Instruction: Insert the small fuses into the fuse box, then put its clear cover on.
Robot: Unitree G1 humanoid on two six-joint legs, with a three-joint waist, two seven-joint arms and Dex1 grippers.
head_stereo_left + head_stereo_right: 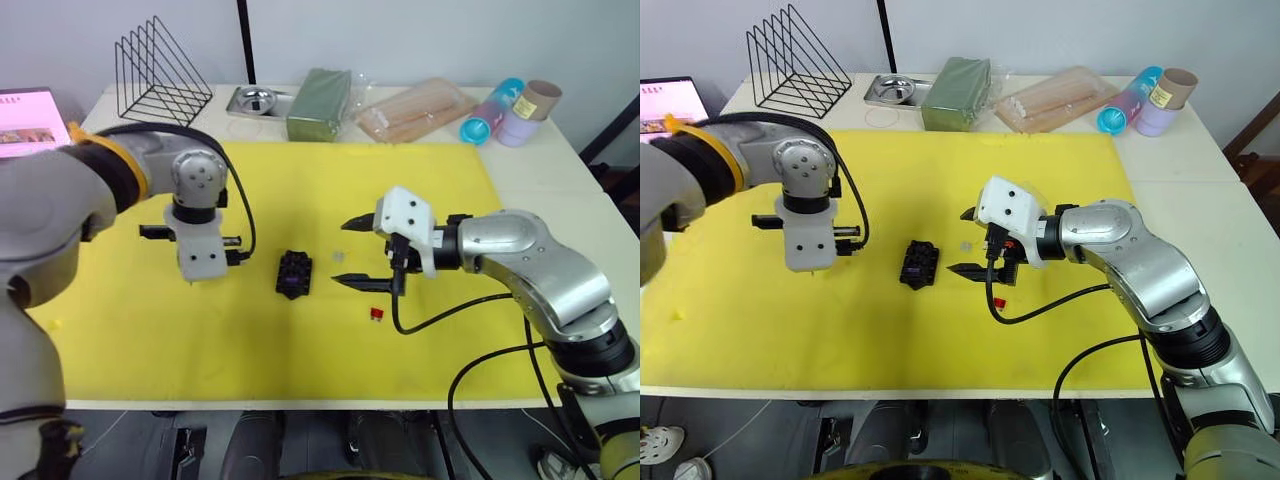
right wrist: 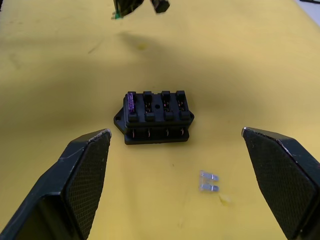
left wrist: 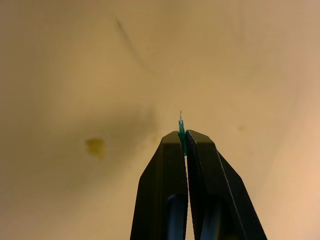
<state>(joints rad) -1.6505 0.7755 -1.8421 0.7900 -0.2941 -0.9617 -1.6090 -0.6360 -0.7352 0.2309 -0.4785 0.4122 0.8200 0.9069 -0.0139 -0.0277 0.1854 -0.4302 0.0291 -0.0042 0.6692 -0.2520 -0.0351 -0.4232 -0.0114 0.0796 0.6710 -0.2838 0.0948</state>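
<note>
The black fuse box (image 2: 153, 116) sits on the yellow mat (image 1: 300, 340) on the counter (image 1: 540, 180), between the two arms. A purple fuse (image 2: 131, 102) is in the slot at one end of the box, and the other three slots look empty. The left end effector (image 3: 183, 145) hangs over the mat beside the box, and its fingers are pressed together on a thin green fuse (image 3: 181, 132). Most of that fuse is hidden between the fingers, so just its top edge and a metal tip poke out. The right end effector (image 1: 352, 253) is spread wide and holds nothing. A pale clear fuse (image 2: 208, 182) lies on the mat near the box. A red fuse (image 1: 377, 314) lies just under the right end effector, too small to see well.
</note>
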